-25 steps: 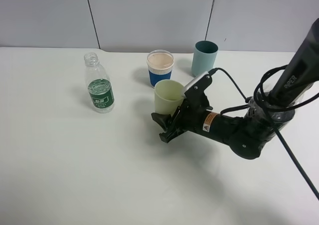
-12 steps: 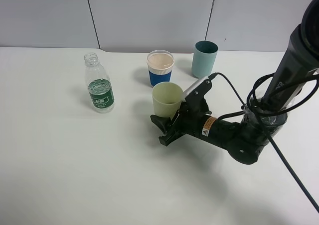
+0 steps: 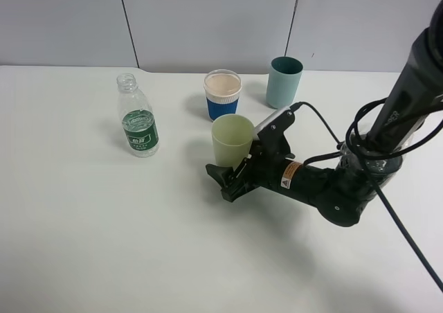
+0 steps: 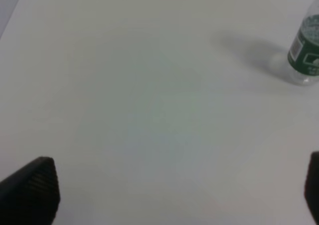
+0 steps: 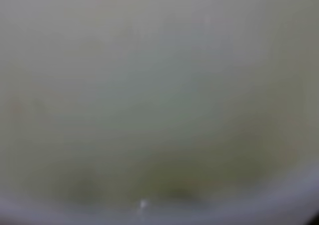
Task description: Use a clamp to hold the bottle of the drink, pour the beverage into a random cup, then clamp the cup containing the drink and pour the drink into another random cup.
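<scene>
A pale green cup (image 3: 232,138) stands upright on the white table, between the jaws of my right gripper (image 3: 234,166), which is open; the near black finger (image 3: 216,172) stands just off the cup's base. The cup's blurred wall (image 5: 159,95) fills the right wrist view. Behind it stands a blue-and-white cup (image 3: 223,95) holding beige drink. A teal cup (image 3: 284,81) is at the back right. The clear bottle (image 3: 138,126) with a green label stands uncapped at the left, and its label end (image 4: 306,56) shows in the left wrist view. My left gripper (image 4: 174,190) is open over bare table.
The right arm's black body and looped cables (image 3: 374,140) lie across the right side of the table (image 3: 104,244). A grey panelled wall runs behind the table's far edge.
The right gripper's jaws have parted from the pale green cup, the near finger shifting outward. The cup came down slightly and now stands on the table. The left gripper has not moved.
</scene>
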Action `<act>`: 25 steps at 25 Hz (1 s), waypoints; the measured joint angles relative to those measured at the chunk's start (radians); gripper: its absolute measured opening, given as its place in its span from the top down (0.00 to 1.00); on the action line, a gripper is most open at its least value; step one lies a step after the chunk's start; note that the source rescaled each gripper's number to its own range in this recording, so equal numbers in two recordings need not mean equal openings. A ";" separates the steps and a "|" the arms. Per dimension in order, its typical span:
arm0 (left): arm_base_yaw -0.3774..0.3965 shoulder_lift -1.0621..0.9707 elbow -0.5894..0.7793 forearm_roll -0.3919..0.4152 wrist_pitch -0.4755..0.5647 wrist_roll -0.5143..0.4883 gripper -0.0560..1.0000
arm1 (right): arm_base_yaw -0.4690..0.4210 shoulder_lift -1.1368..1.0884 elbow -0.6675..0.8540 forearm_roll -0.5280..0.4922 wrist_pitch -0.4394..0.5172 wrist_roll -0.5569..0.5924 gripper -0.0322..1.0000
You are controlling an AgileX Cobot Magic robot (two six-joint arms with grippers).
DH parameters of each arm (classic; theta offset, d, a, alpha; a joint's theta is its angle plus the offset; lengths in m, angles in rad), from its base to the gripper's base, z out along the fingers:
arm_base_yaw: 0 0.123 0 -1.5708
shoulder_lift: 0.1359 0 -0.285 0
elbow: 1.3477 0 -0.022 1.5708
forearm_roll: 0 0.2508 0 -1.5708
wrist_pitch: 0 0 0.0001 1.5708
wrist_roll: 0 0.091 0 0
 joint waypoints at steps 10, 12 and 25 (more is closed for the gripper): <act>0.000 0.000 0.000 0.000 0.000 0.000 0.00 | 0.000 -0.248 0.193 0.043 0.000 0.007 0.35; 0.000 0.000 0.000 0.000 0.000 0.000 0.00 | 0.000 -0.308 0.239 0.094 0.000 0.007 0.35; 0.000 0.000 0.000 0.000 0.000 0.000 0.00 | -0.073 -0.756 0.306 0.343 0.287 -0.293 0.35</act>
